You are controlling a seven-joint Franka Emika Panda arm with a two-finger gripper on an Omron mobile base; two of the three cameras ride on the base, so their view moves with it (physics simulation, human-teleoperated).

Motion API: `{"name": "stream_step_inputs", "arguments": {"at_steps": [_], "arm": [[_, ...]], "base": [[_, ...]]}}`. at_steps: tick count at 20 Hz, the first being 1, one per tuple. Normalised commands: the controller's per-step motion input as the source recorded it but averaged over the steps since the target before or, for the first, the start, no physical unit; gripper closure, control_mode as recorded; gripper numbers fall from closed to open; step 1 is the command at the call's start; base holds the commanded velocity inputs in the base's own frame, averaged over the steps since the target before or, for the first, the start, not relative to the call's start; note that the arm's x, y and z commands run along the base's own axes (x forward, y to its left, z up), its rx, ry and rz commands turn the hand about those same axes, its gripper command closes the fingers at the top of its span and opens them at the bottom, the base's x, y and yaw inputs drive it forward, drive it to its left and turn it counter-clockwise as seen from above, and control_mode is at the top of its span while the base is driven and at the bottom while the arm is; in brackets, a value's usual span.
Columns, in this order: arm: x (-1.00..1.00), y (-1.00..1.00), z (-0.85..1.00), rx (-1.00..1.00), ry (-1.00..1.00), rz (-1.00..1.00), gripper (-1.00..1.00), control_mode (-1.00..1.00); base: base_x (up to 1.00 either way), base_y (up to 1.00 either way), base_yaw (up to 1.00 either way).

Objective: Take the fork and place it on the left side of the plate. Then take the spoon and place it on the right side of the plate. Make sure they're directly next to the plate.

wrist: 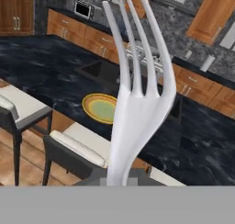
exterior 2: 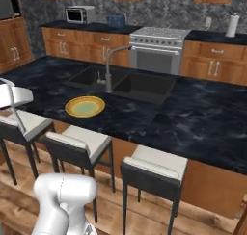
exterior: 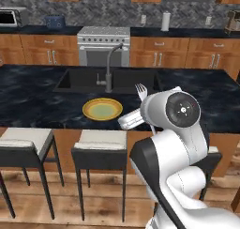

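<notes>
The dark marble counter (exterior: 37,96) spans a kitchen of wooden cabinets, with a sink (exterior: 93,80) behind the plate (exterior: 102,109) and stools (exterior: 101,143) in front. The gripper (exterior: 136,119) hangs off the plate's right, jaws narrowed on the fork (wrist: 137,99), tines up. Best carry it across, lay it flat touching the left rim.

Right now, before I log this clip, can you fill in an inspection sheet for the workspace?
Surface: dark marbled island counter with a sink and faucet.
Job's things: plate on the counter near its front edge; fork held off the counter, tines up; spoon, nothing seen.
Clutter: nothing seen beside the plate.
Grippers: gripper shut on the fork's handle.
Cables: nothing seen.
Surroundings: stools below the counter, stove behind.
</notes>
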Motion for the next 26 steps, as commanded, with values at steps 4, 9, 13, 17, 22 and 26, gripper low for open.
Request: {"name": "stream_step_inputs", "arguments": {"at_steps": [4, 9, 13, 17, 22, 26], "arm": [[0.00, 0.00, 0.00, 0.00, 0.00, 0.00, 1.00, 1.00], [0.00, 0.00, 0.00, 0.00, 0.00, 0.00, 1.00, 1.00], [0.00, 0.00, 0.00, 0.00, 0.00, 0.00, 1.00, 1.00], [0.00, 0.00, 0.00, 0.00, 0.00, 0.00, 1.00, 1.00], [0.00, 0.00, 0.00, 0.00, 0.00, 0.00, 1.00, 1.00], [0.21, 0.19, -0.25, 0.00, 0.04, 0.00, 1.00, -1.00]], "base": [[0.28, 0.80, -0.36], [0.41, 0.78, -0.36], [0.67, 0.46, -0.27], [0.72, 0.44, -0.21], [0.69, 0.26, -0.14], [0.14, 0.06, -0.01]]}}
